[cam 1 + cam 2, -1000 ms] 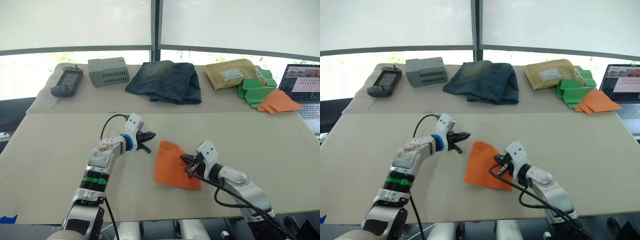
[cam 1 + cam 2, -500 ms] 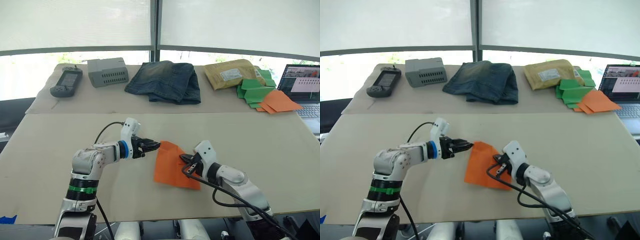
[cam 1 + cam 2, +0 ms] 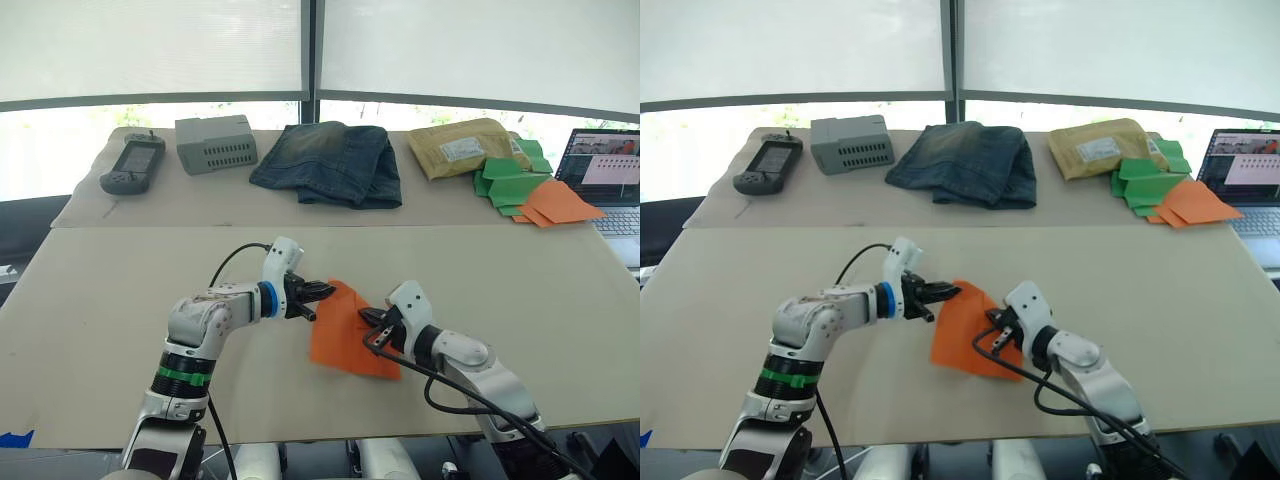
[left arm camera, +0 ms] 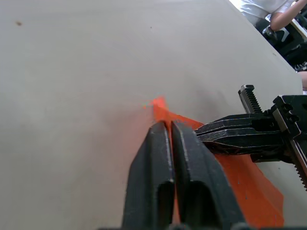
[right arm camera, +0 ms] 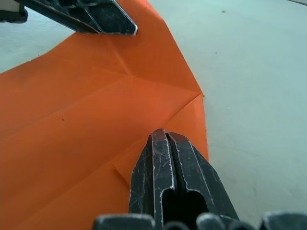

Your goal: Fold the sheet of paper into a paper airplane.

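The sheet of paper (image 3: 352, 338) lies on the tan table (image 3: 120, 290) as a bright orange, partly folded shape with creases (image 5: 96, 96). My left gripper (image 3: 322, 291) is at its upper left corner. Its fingers (image 4: 165, 125) are shut together with the paper's edge running in between them, and the corner tip (image 4: 158, 102) pokes out just past them. My right gripper (image 3: 368, 318) is shut and rests its tips (image 5: 164, 133) on a folded flap at the sheet's right side. The two grippers point at each other, a short gap apart.
Along the far table lie a black handheld controller (image 3: 132, 165), a grey box (image 3: 216, 143), folded jeans (image 3: 330, 162), a padded envelope (image 3: 465, 146), green folded papers (image 3: 510, 180) and paler orange papers (image 3: 560, 203). A laptop (image 3: 608, 175) sits at the far right.
My left gripper moved right from the bare table to the sheet's corner and closed there. The right gripper stayed put on the paper.
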Robot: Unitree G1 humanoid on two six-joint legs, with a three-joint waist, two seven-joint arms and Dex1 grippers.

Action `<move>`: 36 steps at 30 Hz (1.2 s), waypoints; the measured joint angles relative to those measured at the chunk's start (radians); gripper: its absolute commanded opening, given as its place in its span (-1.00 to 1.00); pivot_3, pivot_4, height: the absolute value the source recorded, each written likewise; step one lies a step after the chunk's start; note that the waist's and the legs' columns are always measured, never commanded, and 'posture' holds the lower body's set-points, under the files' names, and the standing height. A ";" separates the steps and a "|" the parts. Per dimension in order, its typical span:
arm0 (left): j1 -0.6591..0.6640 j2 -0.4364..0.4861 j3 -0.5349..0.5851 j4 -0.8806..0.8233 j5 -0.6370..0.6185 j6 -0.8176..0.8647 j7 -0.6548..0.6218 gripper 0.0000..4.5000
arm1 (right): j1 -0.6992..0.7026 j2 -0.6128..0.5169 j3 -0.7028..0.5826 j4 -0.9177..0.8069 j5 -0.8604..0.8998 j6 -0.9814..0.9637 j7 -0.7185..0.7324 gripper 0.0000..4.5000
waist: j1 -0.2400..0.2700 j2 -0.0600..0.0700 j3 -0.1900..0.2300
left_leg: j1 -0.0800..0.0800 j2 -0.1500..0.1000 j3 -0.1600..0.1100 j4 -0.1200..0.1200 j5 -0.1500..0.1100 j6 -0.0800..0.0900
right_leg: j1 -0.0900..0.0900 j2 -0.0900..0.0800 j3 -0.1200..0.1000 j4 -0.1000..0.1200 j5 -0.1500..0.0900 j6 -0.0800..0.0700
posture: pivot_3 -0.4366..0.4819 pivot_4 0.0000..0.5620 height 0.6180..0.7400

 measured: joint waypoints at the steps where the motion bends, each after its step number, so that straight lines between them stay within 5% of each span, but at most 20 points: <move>1: -0.001 0.004 -0.009 0.000 0.006 -0.010 -0.003 -0.98 | 0.000 0.000 0.001 0.000 -0.001 0.000 0.000 -1.00 | 0.000 0.000 0.000 | 0.000 0.000 0.000 0.000 0.000 0.000 | 0.000 0.000 0.000 0.000 0.000 0.000 | -0.05 -0.47 0.70; 9: -0.022 0.151 -0.261 -0.025 0.199 -0.262 -0.106 -0.98 | 0.002 -0.003 0.002 -0.006 -0.003 0.000 0.002 -1.00 | 0.000 0.000 0.000 | 0.000 0.000 0.000 -0.002 0.000 0.000 | 0.000 0.000 0.000 -0.002 -0.001 -0.001 | -0.05 -0.47 0.70; 14: -0.009 0.154 -0.337 -0.030 0.275 -0.349 -0.132 -0.98 | 0.022 0.012 -0.023 -0.019 0.015 0.006 0.001 -1.00 | 0.004 0.001 0.000 | -0.004 0.000 0.000 -0.003 0.000 0.000 | -0.002 -0.001 0.000 -0.005 0.000 -0.001 | -0.05 -0.47 0.70; 26: 0.006 0.123 -0.342 0.007 0.299 -0.379 -0.159 -0.98 | -0.032 -0.024 -0.113 -0.062 0.165 0.183 0.067 -1.00 | 0.010 0.002 0.001 | -0.009 -0.001 0.000 -0.003 -0.004 0.002 | -0.003 -0.002 -0.001 -0.013 0.002 0.004 | -0.05 -0.47 0.70; 36: 0.007 0.116 -0.339 0.011 0.303 -0.382 -0.164 -0.98 | -0.243 -0.041 -0.052 0.156 0.125 0.154 0.157 -1.00 | 0.011 0.002 0.002 | -0.009 -0.002 0.000 -0.003 -0.004 0.002 | -0.003 -0.002 -0.001 -0.013 0.004 0.008 | -0.05 -0.47 0.70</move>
